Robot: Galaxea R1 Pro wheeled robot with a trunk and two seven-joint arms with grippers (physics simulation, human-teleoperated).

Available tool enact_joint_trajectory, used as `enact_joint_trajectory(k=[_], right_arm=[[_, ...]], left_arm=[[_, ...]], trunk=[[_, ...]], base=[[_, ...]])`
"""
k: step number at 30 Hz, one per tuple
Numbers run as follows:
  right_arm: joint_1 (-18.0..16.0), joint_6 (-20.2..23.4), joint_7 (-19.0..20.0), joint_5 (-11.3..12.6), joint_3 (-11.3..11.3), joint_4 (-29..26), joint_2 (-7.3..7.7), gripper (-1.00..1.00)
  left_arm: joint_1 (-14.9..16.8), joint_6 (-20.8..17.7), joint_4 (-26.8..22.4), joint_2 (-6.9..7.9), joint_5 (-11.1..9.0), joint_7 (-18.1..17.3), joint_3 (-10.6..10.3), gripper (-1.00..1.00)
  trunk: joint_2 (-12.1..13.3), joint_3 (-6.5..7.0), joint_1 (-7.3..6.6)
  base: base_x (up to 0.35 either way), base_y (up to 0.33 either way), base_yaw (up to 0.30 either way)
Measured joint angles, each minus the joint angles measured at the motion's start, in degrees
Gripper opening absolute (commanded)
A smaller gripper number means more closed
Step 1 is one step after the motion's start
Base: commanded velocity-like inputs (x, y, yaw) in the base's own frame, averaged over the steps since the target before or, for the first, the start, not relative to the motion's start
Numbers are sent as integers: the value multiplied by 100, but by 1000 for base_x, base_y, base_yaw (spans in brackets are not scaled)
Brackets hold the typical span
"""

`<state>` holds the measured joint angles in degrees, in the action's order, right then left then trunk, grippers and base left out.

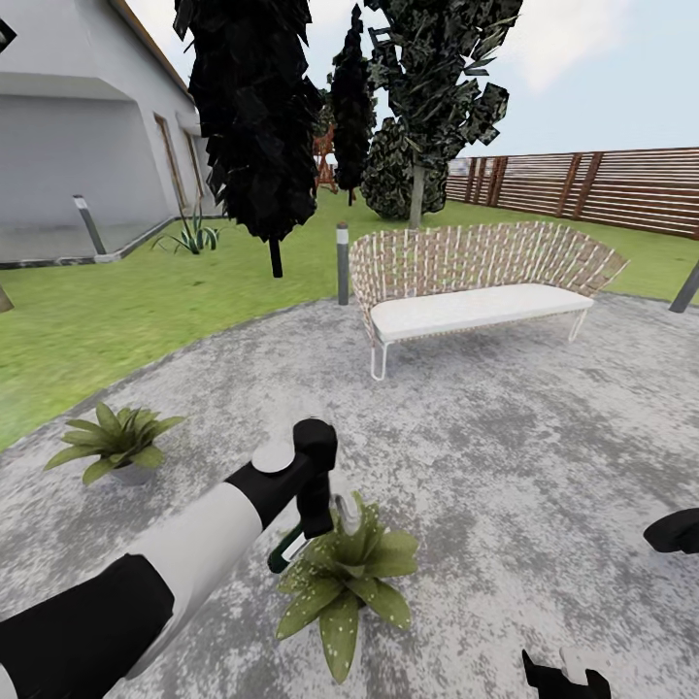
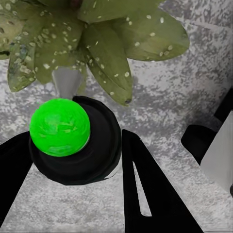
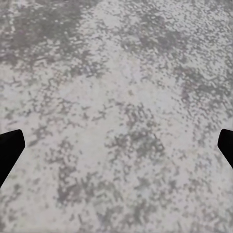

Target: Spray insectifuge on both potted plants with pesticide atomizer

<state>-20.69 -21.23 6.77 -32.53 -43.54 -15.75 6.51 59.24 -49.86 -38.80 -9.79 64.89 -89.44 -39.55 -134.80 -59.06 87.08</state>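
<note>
left gripper [image 1: 313, 529] clenched on the atomizer [image 1: 291, 549] at lower centre, just above the speckled plant [image 1: 345, 573] — right gripper [image 3: 116, 145] released over bare paving [image 3: 116, 73].

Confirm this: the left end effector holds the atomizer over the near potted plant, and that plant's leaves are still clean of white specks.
Wrong on the specks. The left end effector does hold the atomizer over the near potted plant, but its leaves carry white specks, as the left wrist view shows.
</note>
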Motion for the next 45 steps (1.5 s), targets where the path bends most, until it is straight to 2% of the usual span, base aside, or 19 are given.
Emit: enact_joint_trajectory(k=[4, 6, 8, 12, 16, 22, 36, 45], right_arm=[[0, 0, 0, 2, 0, 0, 0, 100], [0, 0, 0, 1, 0, 0, 0, 100], [0, 0, 0, 1, 0, 0, 0, 100], [0, 0, 0, 0, 0, 0, 0, 100], [0, -1, 0, 0, 0, 0, 0, 100], [1, -1, 0, 0, 0, -1, 0, 100], [1, -1, 0, 0, 0, -1, 0, 100], [0, 0, 0, 0, -3, 0, 2, 100]], left_arm=[[-57, 1, 20, 101, 0, 0, -355, -100], [-63, 1, 19, 223, 0, 0, -411, -100], [-59, 0, 10, 267, 9, 0, -429, -100], [-17, -22, -50, 213, 25, 0, -442, -100], [11, -32, -91, 98, 21, 0, -435, -100], [-34, 7, -85, 26, -2, 1, -464, -100], [-33, 21, -96, -21, -37, 2, -539, -100], [-55, 46, -69, -20, -19, 0, -545, -100]], trunk=[[0, 0, 0], [0, 0, 0], [0, 0, 0], [0, 0, 0], [0, 0, 0], [0, 19, 0], [0, 76, 0], [0, 84, 0]], base=[[0, 0, 0], [0, 0, 0], [0, 0, 0], [0, 0, 0], [0, 0, -2], [0, 0, -253], [0, 0, -247], [0, 0, -28]])
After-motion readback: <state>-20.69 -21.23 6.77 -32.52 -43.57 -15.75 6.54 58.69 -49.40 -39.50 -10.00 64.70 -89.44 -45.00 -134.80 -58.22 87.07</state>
